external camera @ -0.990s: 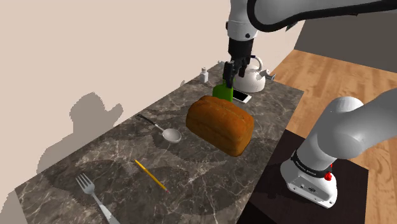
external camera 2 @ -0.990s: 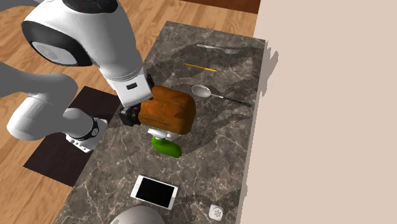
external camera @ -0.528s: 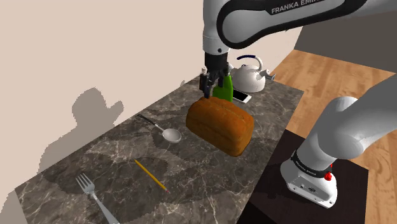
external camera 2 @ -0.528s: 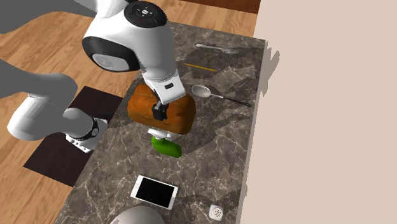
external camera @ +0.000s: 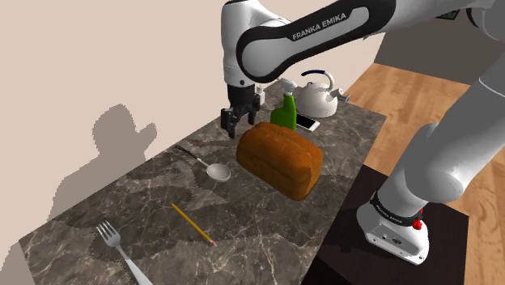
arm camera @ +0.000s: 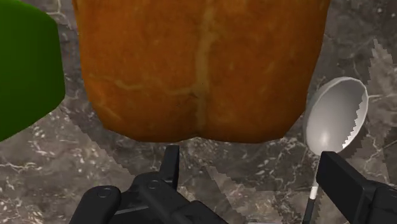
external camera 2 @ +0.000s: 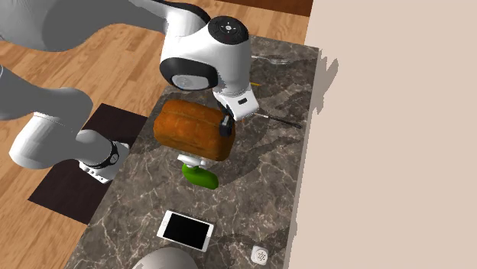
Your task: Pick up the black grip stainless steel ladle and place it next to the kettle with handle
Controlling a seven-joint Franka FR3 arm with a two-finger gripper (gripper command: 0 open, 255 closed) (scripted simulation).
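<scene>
The ladle lies on the dark marble counter, its shiny round bowl close to the loaf and its thin dark handle running off toward the wall. My gripper hangs open in the air over the wall-side edge of the bread loaf, a short way from the ladle. In the wrist view the ladle bowl sits just ahead of one finger, outside the gap of the gripper, which holds nothing. The white kettle with a dark handle stands at the counter's far end.
A large brown loaf fills the counter's middle. A green bottle and a phone stand between the loaf and the kettle. A pencil and a fork lie at the near end. A small shaker sits by the wall.
My gripper has swung from beside the kettle and green bottle across the loaf toward the ladle, staying open. Nothing on the counter has moved.
</scene>
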